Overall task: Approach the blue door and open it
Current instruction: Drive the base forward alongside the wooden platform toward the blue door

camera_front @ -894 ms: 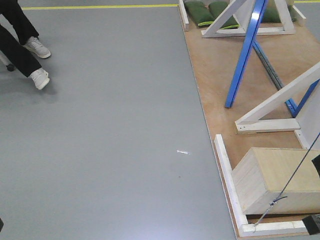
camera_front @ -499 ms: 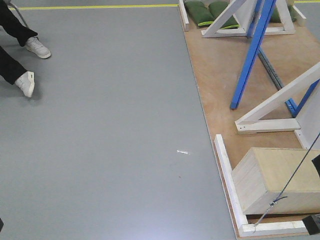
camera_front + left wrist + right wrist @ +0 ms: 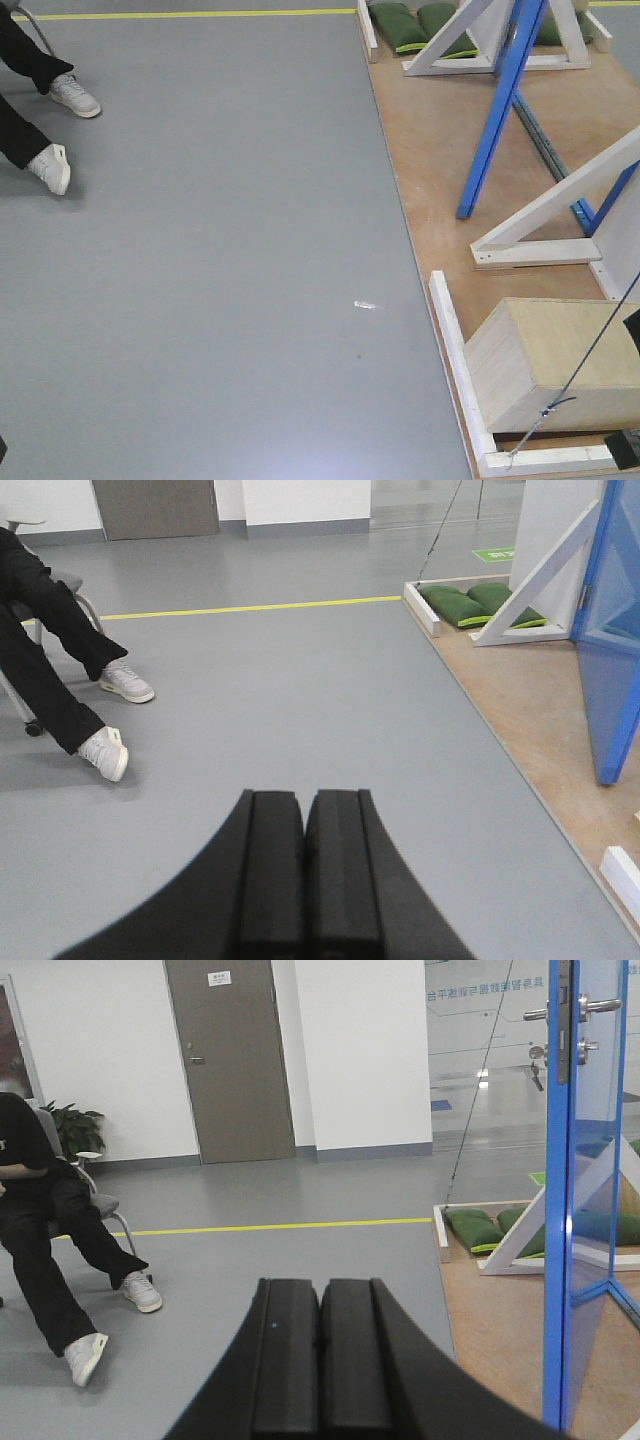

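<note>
The blue door (image 3: pixel 497 110) stands on the plywood platform at the upper right of the front view, seen edge-on and leaning in the picture. In the right wrist view the blue door (image 3: pixel 588 1180) is at the right, with a silver lever handle (image 3: pixel 598 1005) and a thumb-turn (image 3: pixel 585 1047) near its top. The left wrist view shows its lower part (image 3: pixel 612 650) at the right edge. My left gripper (image 3: pixel 304 810) is shut and empty over grey floor. My right gripper (image 3: pixel 320 1295) is shut and empty, left of the door and well short of it.
A seated person in black with white sneakers (image 3: pixel 50 165) is at the far left. White wooden braces (image 3: pixel 560 200), green sandbags (image 3: pixel 410 25) and a wooden box (image 3: pixel 550 360) sit on the plywood platform (image 3: pixel 430 150). A yellow line (image 3: pixel 200 14) crosses the floor.
The blue door's leaf has shifted slightly right, then a little back. The person's nearer foot has drawn back toward the left edge. The floor marks have not moved.
</note>
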Robot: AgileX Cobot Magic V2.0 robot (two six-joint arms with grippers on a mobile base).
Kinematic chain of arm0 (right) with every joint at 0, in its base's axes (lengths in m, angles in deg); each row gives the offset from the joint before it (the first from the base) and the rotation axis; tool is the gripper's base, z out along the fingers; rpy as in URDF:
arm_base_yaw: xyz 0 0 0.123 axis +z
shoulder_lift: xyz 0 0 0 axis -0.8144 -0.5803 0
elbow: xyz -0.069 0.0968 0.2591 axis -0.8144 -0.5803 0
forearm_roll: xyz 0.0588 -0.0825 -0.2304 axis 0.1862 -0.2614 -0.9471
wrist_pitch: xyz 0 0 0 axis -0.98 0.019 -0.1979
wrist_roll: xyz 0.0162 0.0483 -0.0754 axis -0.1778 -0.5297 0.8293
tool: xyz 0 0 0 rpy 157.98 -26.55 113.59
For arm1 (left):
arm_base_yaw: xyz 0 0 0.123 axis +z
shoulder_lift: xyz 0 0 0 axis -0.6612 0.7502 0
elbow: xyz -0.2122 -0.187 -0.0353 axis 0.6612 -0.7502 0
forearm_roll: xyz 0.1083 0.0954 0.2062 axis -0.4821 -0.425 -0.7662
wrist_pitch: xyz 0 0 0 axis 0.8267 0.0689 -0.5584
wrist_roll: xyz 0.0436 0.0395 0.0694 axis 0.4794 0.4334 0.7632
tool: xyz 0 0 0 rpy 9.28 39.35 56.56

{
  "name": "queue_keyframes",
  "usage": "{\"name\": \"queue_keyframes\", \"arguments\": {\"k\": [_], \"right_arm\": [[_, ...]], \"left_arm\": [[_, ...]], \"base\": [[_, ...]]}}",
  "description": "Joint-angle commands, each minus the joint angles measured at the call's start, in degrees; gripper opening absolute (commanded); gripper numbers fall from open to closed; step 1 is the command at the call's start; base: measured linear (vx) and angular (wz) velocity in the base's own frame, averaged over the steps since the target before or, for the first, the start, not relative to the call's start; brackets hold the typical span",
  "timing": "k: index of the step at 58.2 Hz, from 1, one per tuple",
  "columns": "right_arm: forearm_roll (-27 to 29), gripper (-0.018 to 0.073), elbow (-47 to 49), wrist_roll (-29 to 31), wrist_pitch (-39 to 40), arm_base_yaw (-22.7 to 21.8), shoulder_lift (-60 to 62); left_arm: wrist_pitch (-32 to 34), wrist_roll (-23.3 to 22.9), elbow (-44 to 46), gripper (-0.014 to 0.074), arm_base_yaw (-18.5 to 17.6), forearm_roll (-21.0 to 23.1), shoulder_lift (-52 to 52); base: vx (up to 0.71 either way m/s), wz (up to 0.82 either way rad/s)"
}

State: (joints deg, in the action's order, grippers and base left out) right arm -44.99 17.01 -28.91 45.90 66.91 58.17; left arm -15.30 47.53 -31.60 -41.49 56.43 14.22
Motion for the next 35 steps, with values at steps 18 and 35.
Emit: {"name": "queue_keyframes", "arguments": {"k": [18,35], "right_arm": [[-0.6,0.0012,-0.2,0.3,4.6,0.1,0.4],[-0.6,0.0012,-0.2,0.3,4.6,0.1,0.4]], "left_arm": [[4.9,-0.4,1.5,0.0073,-0.4,0.1,-0.7],[4.9,-0.4,1.5,0.0073,-0.4,0.1,-0.7]], "base": [[0.15,0.02],[0.28,0.13]]}}
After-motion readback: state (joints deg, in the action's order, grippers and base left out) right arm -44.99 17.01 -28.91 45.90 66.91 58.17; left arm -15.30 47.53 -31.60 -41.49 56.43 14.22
